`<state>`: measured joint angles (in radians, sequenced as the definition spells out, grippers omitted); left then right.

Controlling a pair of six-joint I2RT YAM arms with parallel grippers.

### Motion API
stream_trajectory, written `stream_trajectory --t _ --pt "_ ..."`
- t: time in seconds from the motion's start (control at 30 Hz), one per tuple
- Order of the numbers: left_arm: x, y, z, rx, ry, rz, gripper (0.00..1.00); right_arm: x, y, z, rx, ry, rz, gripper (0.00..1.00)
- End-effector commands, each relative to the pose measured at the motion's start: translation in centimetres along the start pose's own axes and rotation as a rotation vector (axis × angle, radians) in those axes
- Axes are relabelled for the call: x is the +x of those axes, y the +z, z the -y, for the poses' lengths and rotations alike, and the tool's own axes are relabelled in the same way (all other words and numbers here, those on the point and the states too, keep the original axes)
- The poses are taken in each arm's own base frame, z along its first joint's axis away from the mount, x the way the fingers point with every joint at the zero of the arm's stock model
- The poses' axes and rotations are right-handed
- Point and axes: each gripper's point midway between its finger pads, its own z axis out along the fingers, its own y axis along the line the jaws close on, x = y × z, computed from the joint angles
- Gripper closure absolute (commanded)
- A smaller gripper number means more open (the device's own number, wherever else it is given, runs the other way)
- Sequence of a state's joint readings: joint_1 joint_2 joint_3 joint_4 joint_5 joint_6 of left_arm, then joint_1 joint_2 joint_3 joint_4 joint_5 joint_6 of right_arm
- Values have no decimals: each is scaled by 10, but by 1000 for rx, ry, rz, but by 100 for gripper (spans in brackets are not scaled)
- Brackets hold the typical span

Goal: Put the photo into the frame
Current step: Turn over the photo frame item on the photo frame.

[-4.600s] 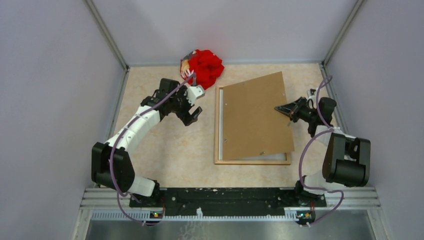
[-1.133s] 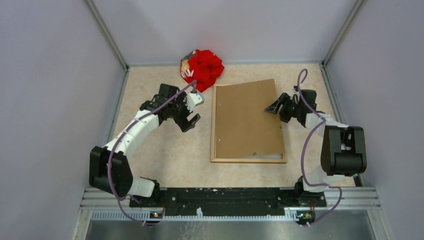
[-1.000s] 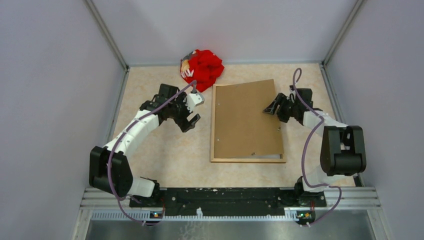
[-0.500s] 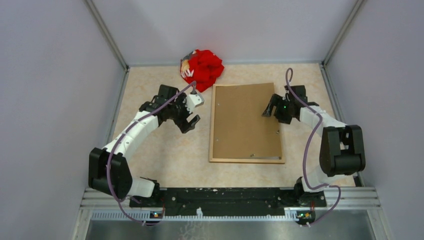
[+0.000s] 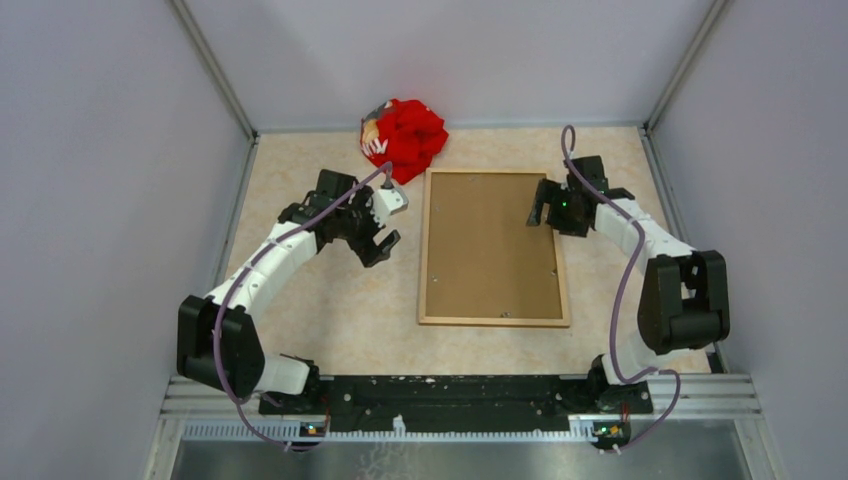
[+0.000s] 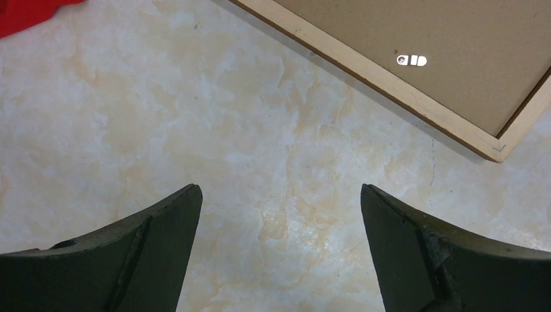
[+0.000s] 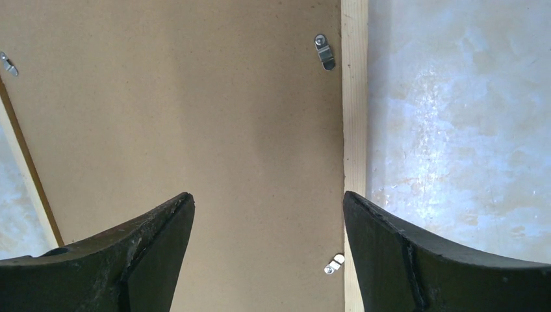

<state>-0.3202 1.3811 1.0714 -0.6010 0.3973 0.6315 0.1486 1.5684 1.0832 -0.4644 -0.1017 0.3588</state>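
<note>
While both tools are held spread with nothing between their fingers, the frame (image 5: 493,321) is seen lying flat and face-down on the tabletop (image 5: 330,290), right of centre, its long sides running from near to far. A plain brown backing board (image 5: 492,245) is seated inside its rails and squared with them. The photo is not shown in any view; whether it lies beneath the board cannot be told.

The right tool (image 7: 266,195) is positioned above the far right part of the frame. One finger is seen over the board, the other over the right rail and the tabletop beyond it. The board is not touched. Small metal clips (image 7: 324,51) are set along the inner edge of that rail.

The left tool (image 6: 279,188) is held released over bare tabletop to the left of the frame and apart from it; one corner of the frame is caught in its wrist view. A crumpled red cloth (image 5: 405,135) is left at the far edge of the tabletop, near the frame's far left corner.
</note>
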Motion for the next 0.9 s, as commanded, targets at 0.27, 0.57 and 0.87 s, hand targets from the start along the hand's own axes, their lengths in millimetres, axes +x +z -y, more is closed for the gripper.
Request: stream_trajectory --t 0.27,0.57,0.87 --pt "-2 7 11 62 -48 30 2 -26 -36 -46 -169 1 125 22" --pt "-6 35 40 278 -209 48 12 33 -48 -145 -508 -2 117 40" --pt "-4 77 51 462 -398 7 30 73 -33 -197 -632 -21 122 59"
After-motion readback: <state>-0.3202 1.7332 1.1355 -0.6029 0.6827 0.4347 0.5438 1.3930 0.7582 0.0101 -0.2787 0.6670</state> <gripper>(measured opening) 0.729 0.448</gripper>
